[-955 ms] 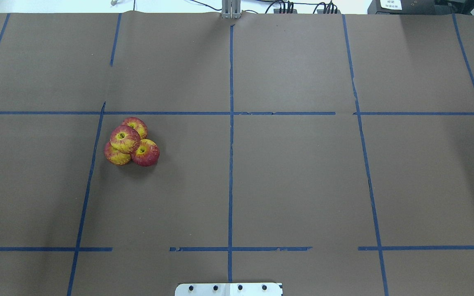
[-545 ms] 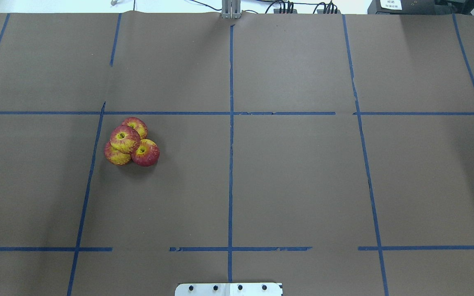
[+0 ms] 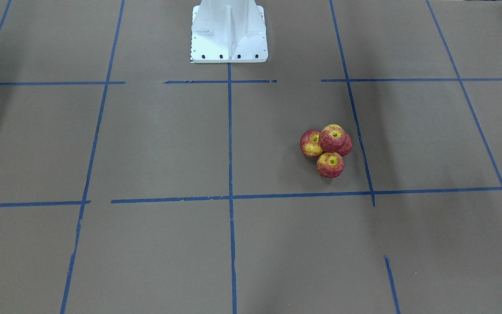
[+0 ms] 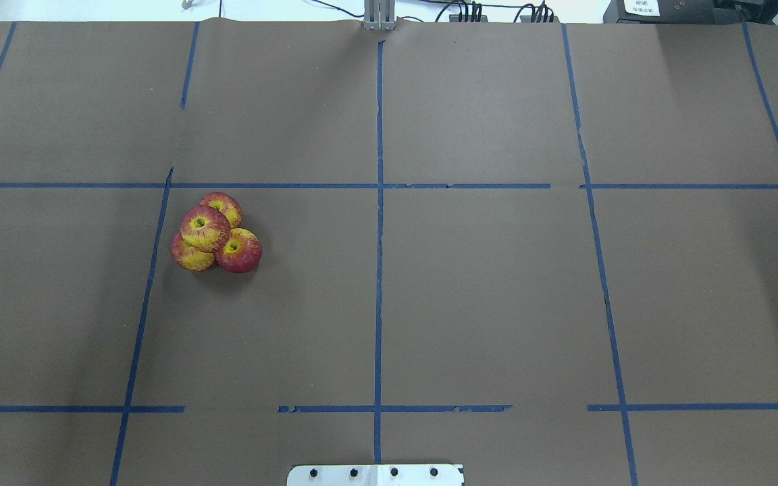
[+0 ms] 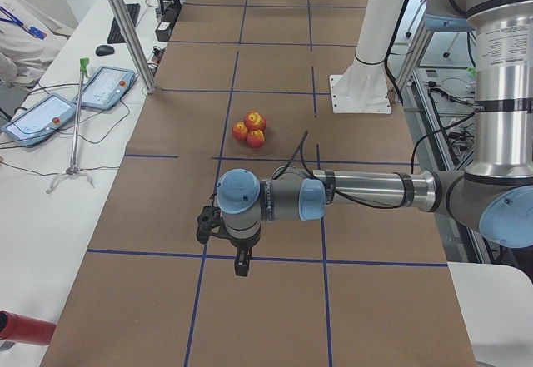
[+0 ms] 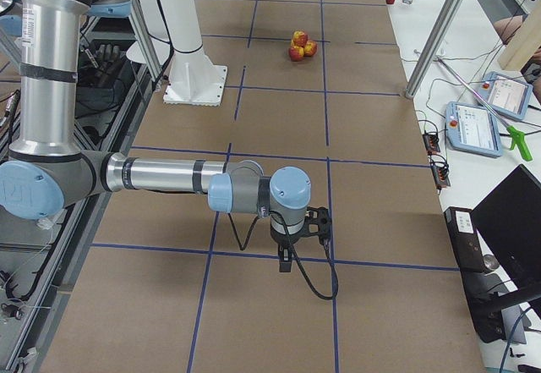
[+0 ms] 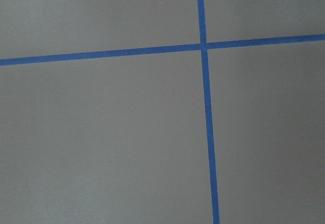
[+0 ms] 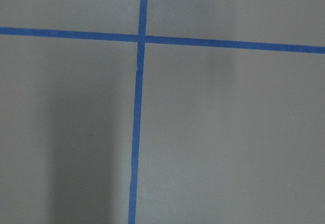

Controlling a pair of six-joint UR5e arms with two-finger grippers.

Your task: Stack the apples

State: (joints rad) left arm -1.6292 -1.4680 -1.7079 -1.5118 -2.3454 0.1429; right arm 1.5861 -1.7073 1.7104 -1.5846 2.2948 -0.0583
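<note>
Apples (image 4: pixel 215 233): three bunched on my left side of the surface, one on top.
Surface (image 4: pixel 497 304): brown paper, blue tape lines (image 4: pixel 379 270).
Left gripper (image 5: pixel 240 260): well apart from apples; released or clenched, I cannot tell.
Right gripper (image 6: pixel 286 261): cannot tell either.
Room: tablets (image 5: pixel 104 86) on a side desk.

Four glossy red-yellow apples (image 4: pixel 215 233) clustered on brown paper; three touching below, one atop

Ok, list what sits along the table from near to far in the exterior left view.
Left end effector → apples → white base
</note>
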